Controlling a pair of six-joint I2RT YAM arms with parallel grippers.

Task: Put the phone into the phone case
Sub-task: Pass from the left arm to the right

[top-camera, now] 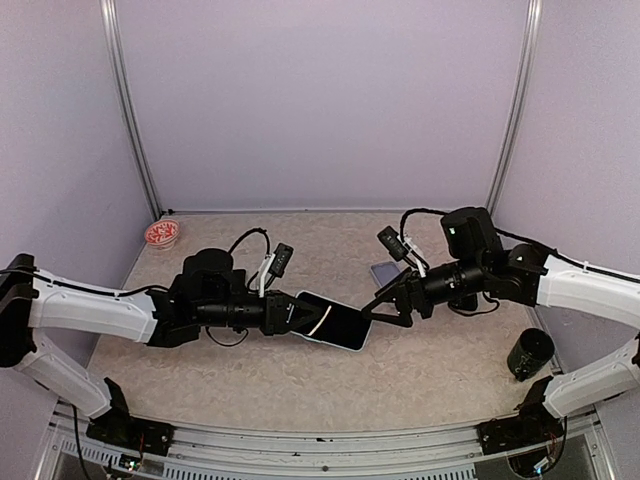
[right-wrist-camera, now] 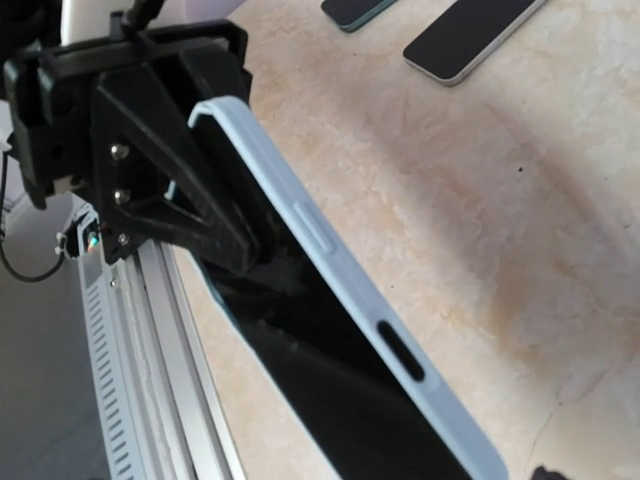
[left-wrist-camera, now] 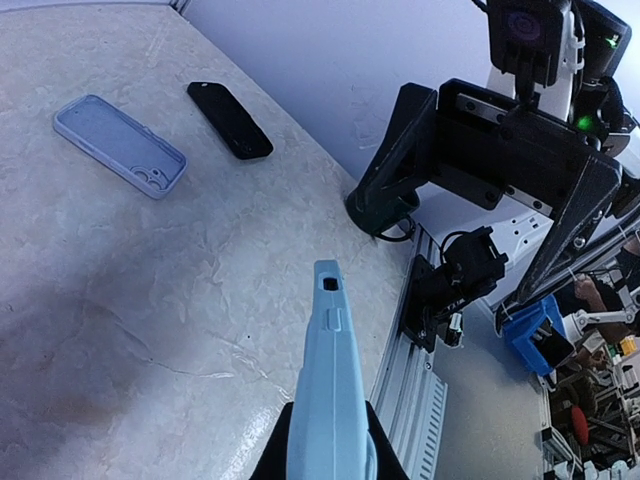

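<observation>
Beige marbled tabletop (top-camera: 250, 390) is lying below while my left pincer (top-camera: 308, 315) is clenching one end of the light-blue phone case (top-camera: 338, 324) in midair, a black phone (right-wrist-camera: 300, 385) showing inside it. My right pincer (top-camera: 382, 312) is hovering, spread wide, at the far end.
</observation>
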